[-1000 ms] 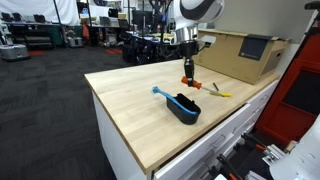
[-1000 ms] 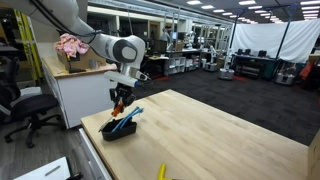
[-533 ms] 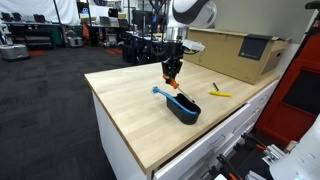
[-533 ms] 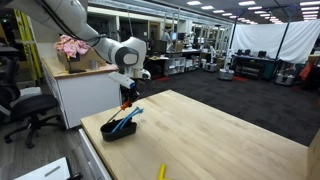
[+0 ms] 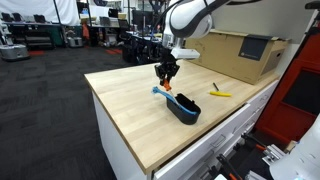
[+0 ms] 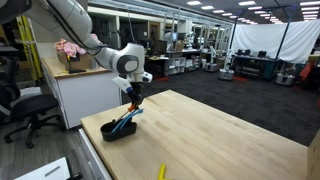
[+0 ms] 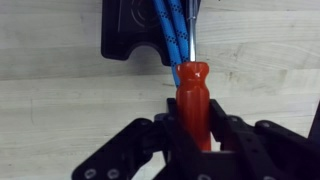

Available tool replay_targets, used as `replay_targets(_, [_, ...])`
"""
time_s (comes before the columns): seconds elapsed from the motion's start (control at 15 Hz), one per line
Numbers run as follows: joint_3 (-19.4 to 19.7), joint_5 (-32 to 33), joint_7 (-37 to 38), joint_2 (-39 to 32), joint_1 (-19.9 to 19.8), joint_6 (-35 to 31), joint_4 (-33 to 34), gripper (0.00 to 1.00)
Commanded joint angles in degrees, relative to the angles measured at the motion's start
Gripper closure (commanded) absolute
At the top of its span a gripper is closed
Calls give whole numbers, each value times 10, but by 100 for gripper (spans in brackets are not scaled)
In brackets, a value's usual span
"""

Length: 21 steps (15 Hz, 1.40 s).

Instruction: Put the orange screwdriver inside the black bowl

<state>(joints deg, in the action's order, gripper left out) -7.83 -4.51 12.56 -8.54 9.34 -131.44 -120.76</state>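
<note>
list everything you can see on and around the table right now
orange screwdriver: one, orange-red, clamped in the gripper above the table, near the bowl
black bowl: one, black, on the table near an edge
light-blue braided rope: one, light blue, lying in the bowl and sticking out over its rim
yellow tool: one, yellow, flat on the table, apart from the bowl
cardboard box: one, brown, at the table's far side
table: one, light wood top
gripper: one, black, shut on the orange screwdriver

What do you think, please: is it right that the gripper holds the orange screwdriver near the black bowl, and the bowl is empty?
Not quite: the black bowl is not empty; a blue braided rope lies in it, as the wrist view shows. The gripper does hold the orange screwdriver near it.
</note>
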Motion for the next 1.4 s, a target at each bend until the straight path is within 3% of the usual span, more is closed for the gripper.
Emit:
replay_targets(0.0, [4,49,23,0,8,-22,-21,92])
replay_targets(0.4, [-15,84,-66,9,17,-31,-40,92])
replay_targets(0.87, [-49,29,-165,17,24,-80,-68,92])
replay_targets(1.27, [-54,-39,-181,32,19,-108,-107,92])
replay_targets(1.33, [-53,-47,-181,36,18,-115,-113,42])
